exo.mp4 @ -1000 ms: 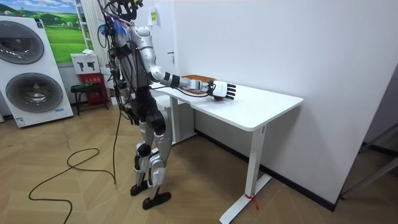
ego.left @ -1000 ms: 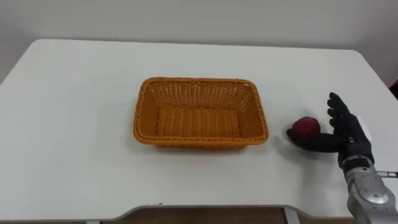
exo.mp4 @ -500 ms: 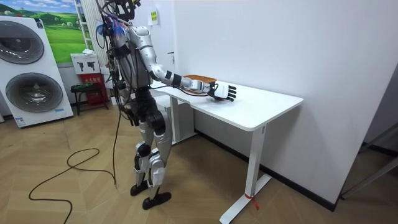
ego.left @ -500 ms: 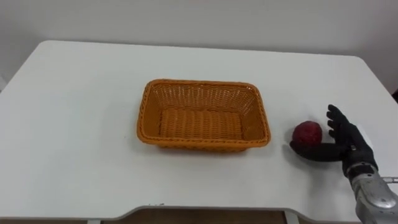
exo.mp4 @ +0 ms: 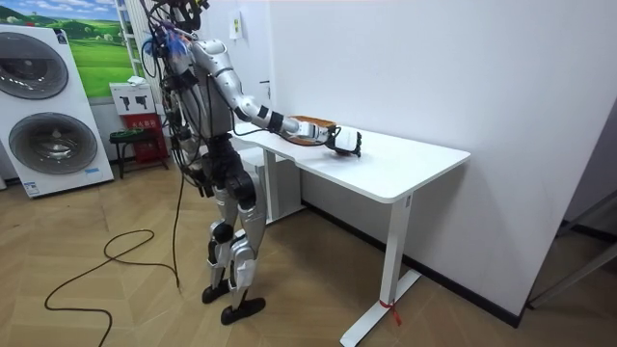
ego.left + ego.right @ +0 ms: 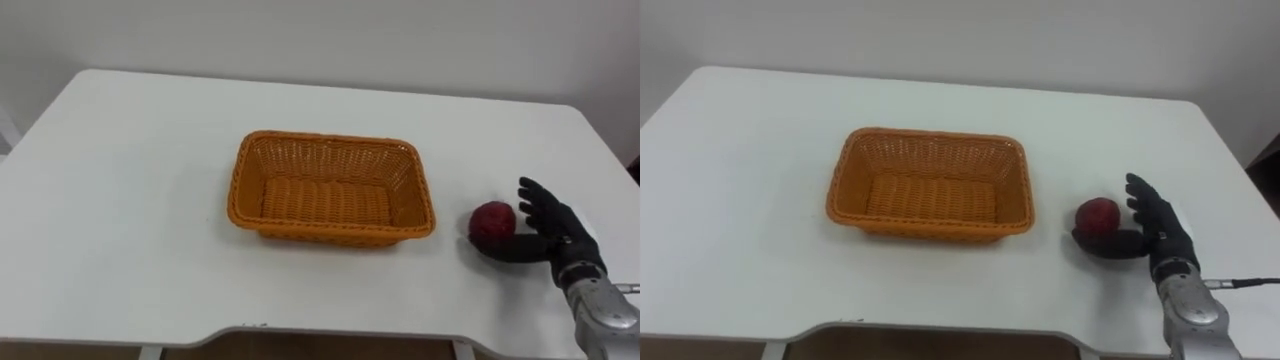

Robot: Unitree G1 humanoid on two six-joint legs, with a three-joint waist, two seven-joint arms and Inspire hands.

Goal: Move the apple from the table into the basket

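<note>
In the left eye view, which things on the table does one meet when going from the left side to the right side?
wicker basket → apple → right hand, open beside the apple

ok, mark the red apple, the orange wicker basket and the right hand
dark red round apple (image 6: 492, 219), left eye view, its upper face
orange woven wicker basket (image 6: 330, 139), left eye view, far rim
black right hand (image 6: 556, 236), left eye view, the palm

Orange woven basket (image 6: 331, 187), dark-red apple (image 6: 493, 219)
</note>
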